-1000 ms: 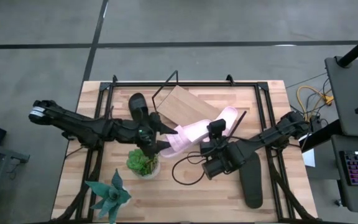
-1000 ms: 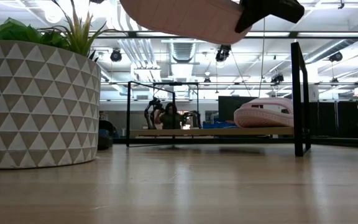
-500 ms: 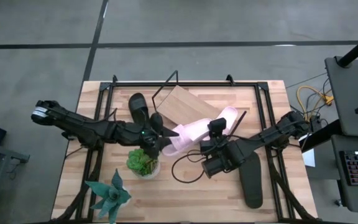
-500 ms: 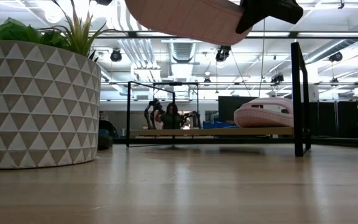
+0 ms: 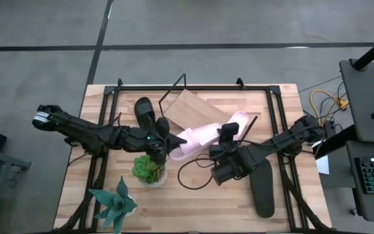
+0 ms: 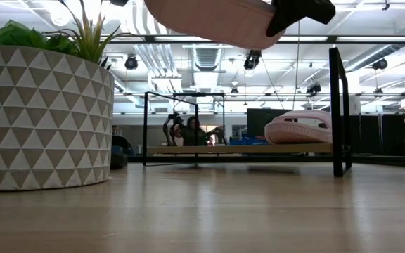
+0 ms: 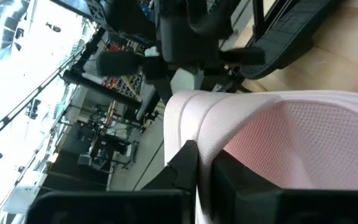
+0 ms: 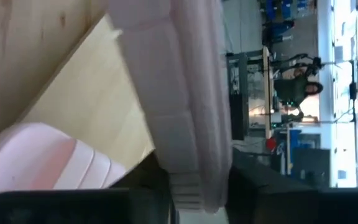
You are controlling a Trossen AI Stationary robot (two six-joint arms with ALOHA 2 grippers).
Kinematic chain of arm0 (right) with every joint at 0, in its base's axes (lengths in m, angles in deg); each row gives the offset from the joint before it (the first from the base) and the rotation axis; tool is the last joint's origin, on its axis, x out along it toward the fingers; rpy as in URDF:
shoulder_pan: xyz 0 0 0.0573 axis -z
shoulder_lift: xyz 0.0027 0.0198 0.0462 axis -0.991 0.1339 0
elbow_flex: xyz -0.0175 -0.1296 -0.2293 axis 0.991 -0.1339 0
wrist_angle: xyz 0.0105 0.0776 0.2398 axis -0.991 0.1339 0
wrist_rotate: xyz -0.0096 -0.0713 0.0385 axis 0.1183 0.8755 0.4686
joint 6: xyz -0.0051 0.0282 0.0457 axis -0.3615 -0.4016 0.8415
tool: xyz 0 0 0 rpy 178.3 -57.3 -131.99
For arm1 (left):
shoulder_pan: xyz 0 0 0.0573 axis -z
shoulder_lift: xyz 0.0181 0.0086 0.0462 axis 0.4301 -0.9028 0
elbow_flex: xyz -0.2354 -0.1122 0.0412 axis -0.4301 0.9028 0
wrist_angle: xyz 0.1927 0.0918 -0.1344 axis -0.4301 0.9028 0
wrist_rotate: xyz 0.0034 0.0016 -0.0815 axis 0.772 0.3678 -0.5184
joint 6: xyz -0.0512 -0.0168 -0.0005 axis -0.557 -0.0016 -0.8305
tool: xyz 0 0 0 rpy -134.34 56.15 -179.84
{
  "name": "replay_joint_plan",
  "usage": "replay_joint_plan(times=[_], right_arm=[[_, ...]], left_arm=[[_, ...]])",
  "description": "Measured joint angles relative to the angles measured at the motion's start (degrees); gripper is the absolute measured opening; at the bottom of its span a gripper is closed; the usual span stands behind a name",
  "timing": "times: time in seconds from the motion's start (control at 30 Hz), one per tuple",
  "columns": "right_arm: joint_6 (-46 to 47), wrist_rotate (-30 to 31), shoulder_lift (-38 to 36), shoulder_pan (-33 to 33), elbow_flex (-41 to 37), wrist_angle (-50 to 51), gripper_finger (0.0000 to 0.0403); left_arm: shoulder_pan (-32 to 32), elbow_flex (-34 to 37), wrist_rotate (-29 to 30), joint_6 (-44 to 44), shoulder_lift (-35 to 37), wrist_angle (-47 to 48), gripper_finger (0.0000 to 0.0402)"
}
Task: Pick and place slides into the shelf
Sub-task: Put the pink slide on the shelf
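Grey floor is surrounding a wooden bench (image 5: 193, 201), and a workshop is showing beyond it in the low view, where a person (image 6: 190, 131) is sitting far off.

Left end effector (image 5: 167, 144) is sitting near the bench's centre, closed on the toe end of a pink slide (image 5: 197, 138); its wrist view is showing dark fingers (image 7: 185, 163) pinching that slide's edge. Right end effector (image 5: 221, 144) is meeting the same slide from 3 o'clock, its fingers (image 8: 253, 180) lying either side of the sole; whether they are gripping or loosening I cannot tell. Between the two, the slide is hanging clear of the bench, seen from below in the low view.

Just beyond, toward 12 o'clock, the shelf (image 5: 188, 108) is standing on its wire frame, tilted. A second pink slide (image 5: 237, 121) is lying on its 3 o'clock end. One black slide (image 5: 145, 112) is lying just beside the shelf at 9 o'clock, under the left arm's reach. Another black slide (image 5: 262, 190) is lying on the bench at 4 o'clock, well apart from the shelf.

At 7 o'clock of centre, a patterned planter (image 5: 150, 170) is standing close to the left end effector, and a spiky teal plant (image 5: 113, 202) is sitting nearer the bench's edge.
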Motion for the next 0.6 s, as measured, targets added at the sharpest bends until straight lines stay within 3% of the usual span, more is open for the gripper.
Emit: replay_joint_plan(times=[0.13,0.23,0.37,0.6], right_arm=[[5.0,1.0,-2.2,-0.2,0.3,1.0,0.018],[7.6,0.5,-5.1,-0.3,0.2,1.6,0.0204],[11.8,0.2,-9.1,-0.7,0.2,1.7,0.0208],[21.6,1.4,-16.0,-1.7,0.2,-2.3,0.0194]], left_arm=[[-0.4,0.1,1.2,0.3,0.9,-0.2,0.0001],[-0.3,0.1,2.7,0.5,2.1,0.1,0.0001],[-0.1,0.4,6.4,1.8,3.2,-0.5,0.0001],[-0.2,0.4,6.7,8.1,0.4,-4.4,0.0]])
